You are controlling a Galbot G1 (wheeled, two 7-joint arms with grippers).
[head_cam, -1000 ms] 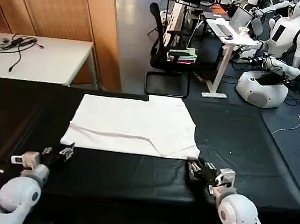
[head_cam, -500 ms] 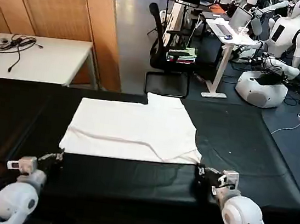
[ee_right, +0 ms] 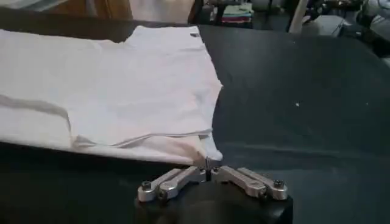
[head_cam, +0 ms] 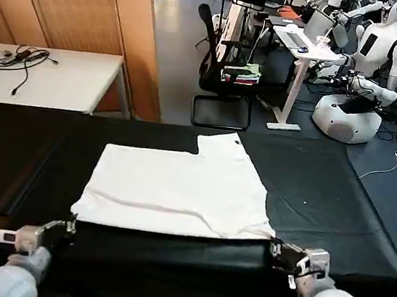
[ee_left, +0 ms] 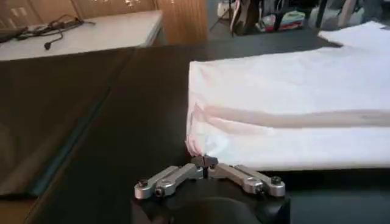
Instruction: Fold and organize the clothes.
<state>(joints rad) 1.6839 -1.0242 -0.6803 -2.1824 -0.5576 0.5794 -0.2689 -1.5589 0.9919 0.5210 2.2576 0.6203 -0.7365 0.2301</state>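
The clothes are one white T-shirt (head_cam: 178, 190), lying plain side up and folded flat on the black table (head_cam: 325, 187). A shallow crease runs across it near its front edge. My left gripper (head_cam: 69, 227) is shut on the shirt's near left corner, seen close in the left wrist view (ee_left: 206, 161) with the cloth (ee_left: 292, 115) spreading away from it. At the near right corner my right gripper (head_cam: 275, 248) is shut on the hem; in the right wrist view (ee_right: 207, 163) the fabric (ee_right: 122, 91) bunches slightly at the tips. Both grippers sit low at the table's front edge.
A white desk (head_cam: 47, 77) with cables and a wooden partition (head_cam: 93, 3) stand behind the table at left. An office chair holding a greenish folded stack (head_cam: 241, 73) and white robots (head_cam: 358, 104) are farther back. Bare black tabletop flanks the shirt on both sides.
Both grippers have drawn back toward the table's front edge, dragging the shirt's near edge with them. The shirt has slid closer to me and lies flatter.
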